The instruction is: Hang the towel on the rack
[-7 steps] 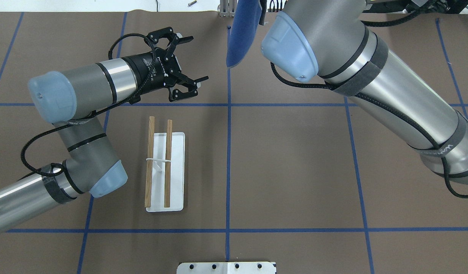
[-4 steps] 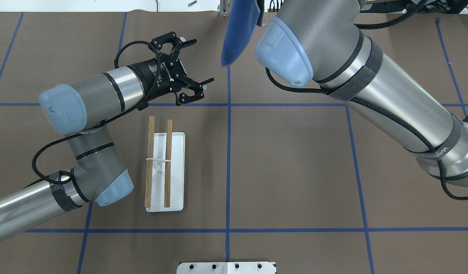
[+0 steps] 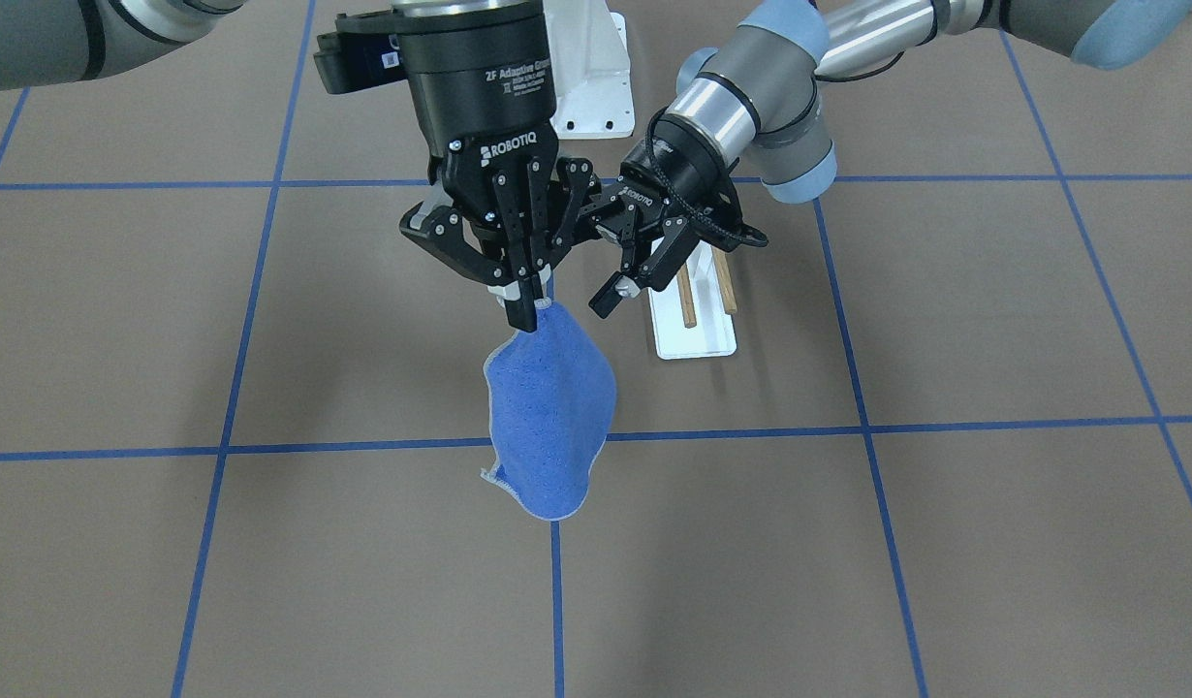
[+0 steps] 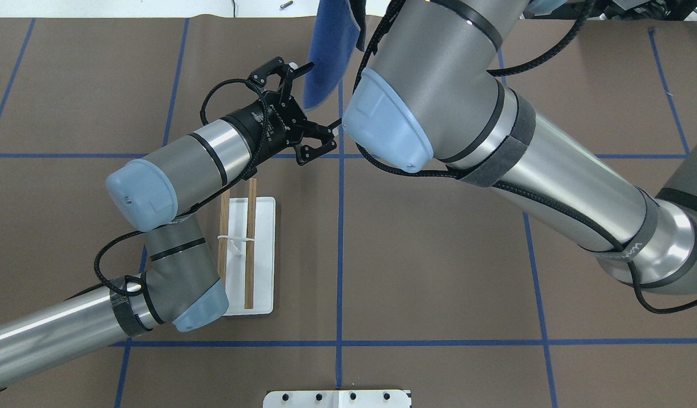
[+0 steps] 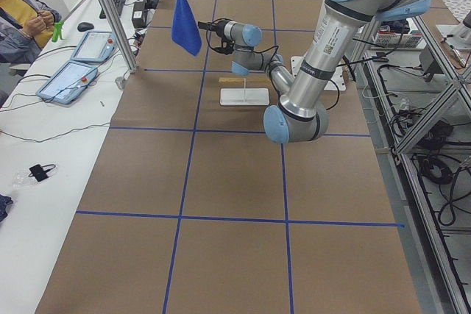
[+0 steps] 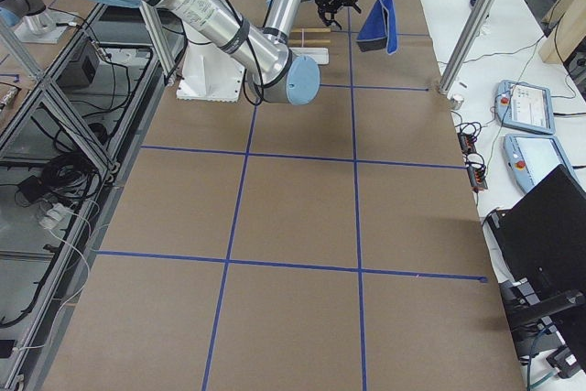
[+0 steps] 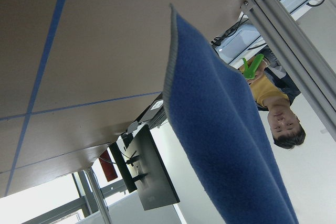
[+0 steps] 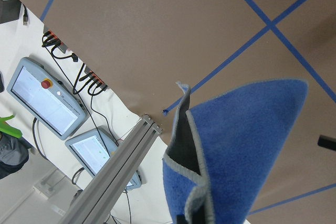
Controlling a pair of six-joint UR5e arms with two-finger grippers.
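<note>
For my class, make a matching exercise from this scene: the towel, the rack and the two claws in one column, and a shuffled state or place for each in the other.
Column 1
1. towel
2. rack
3. left claw
4. right claw

Column 2
A. open, close beside the cloth
B. stands on the table, nothing hung on it
C. shut, pinching a blue corner
D. hangs in the air above the table

Pairs: 1-D, 2-B, 3-A, 4-C

Brown table (image 4: 439,255) — blue tape grid (image 4: 340,238); rack (image 4: 263,255) standing.
</note>
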